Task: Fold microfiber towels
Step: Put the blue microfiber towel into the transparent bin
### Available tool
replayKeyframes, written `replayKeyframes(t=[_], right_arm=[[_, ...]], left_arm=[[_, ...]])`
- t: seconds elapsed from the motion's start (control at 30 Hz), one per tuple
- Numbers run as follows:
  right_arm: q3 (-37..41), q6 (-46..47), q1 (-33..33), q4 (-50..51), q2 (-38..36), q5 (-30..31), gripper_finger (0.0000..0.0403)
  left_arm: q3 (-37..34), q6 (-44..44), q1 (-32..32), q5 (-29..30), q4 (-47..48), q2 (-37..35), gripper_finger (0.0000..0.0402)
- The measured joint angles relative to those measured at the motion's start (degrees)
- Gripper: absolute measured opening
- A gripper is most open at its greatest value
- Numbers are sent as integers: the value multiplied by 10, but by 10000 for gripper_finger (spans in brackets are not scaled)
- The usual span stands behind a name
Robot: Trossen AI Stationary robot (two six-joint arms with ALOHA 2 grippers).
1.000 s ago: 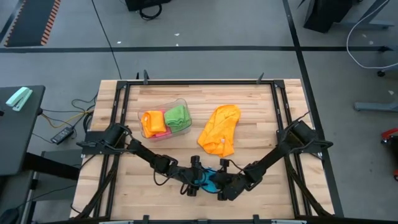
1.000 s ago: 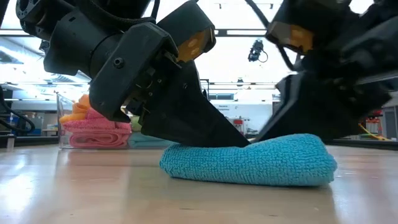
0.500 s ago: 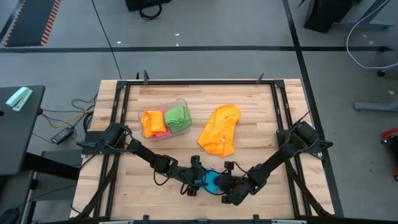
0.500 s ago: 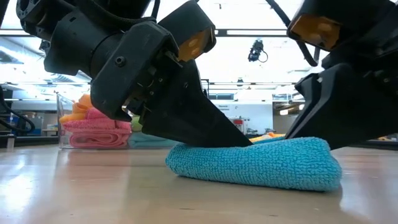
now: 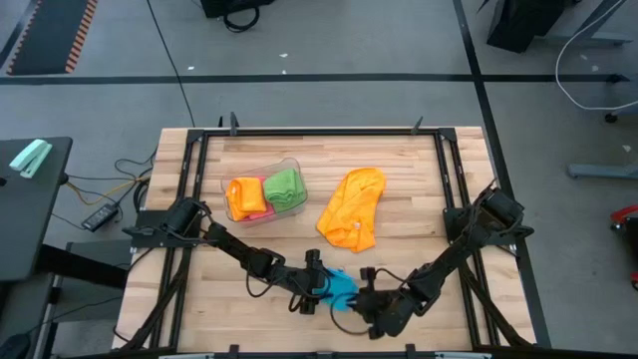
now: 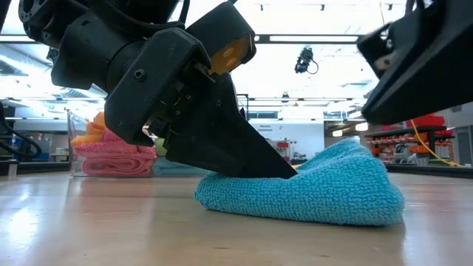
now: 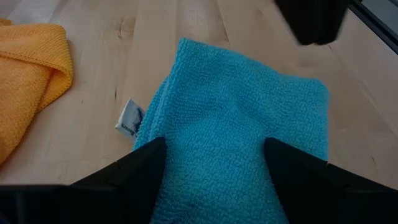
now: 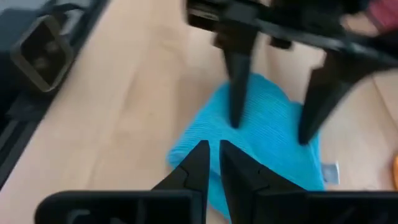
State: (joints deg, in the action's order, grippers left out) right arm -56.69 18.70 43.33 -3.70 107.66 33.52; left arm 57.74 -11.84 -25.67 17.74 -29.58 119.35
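Observation:
A sky blue towel [image 5: 341, 287] lies folded near the table's front edge, its underside on the wood [image 6: 310, 193], with a white tag [image 7: 129, 118] at one edge. My left gripper [image 5: 317, 286] stands open over it, fingers spread [image 7: 214, 155]. My right gripper [image 5: 361, 299] is shut [image 8: 213, 149] and hangs just above and to the near right of the towel. The low view shows a gap between it [image 6: 373, 111] and the cloth. An orange towel [image 5: 352, 207] lies crumpled at the middle of the table. My left gripper rests both spread fingertips [image 7: 149, 158] on the top of the folded blue towel [image 7: 211, 168], near the edge closest to that arm. The fingers slant down from the table's left [image 6: 284, 171]. The towel lies flat on the table under them.
A clear tub [image 5: 261, 170] at the back left holds folded orange, green and pink towels [image 6: 111, 151]. A black frame [image 5: 319, 132] runs around the table. Bare wood lies to the left and right of the blue towel.
My right gripper has risen off the blue towel and drawn back toward the table's near right corner, rolling a little and staying shut. The towel's right part, which lay flat under it, now stands up in a hump. The rest of the towel has stayed in place.

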Motion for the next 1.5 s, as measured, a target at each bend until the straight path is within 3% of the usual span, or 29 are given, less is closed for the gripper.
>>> replayKeyframes(t=[0.13, 0.43, 0.7, 0.93, 1.03, 1.5], right_arm=[[-15, -49, 11, -5, 0, 0, 83], [-113, -128, 12, 116, 40, 19, 221], [-125, -194, 12, 160, 54, 13, 307], [-128, -300, 2, 167, 100, 3, 319], [-143, -342, 5, 168, 120, 36, 319], [-153, -373, -1, 255, 118, 73, 287]], left_arm=[[0, 0, 0, 0, 0, 0, 282], [0, 0, 0, -1, 2, 0, 282], [0, 0, 0, 0, 3, 0, 282], [0, -1, 0, -1, 4, 0, 282], [0, -1, 0, -1, 4, 0, 282], [0, -8, 0, 0, 7, 0, 282]])
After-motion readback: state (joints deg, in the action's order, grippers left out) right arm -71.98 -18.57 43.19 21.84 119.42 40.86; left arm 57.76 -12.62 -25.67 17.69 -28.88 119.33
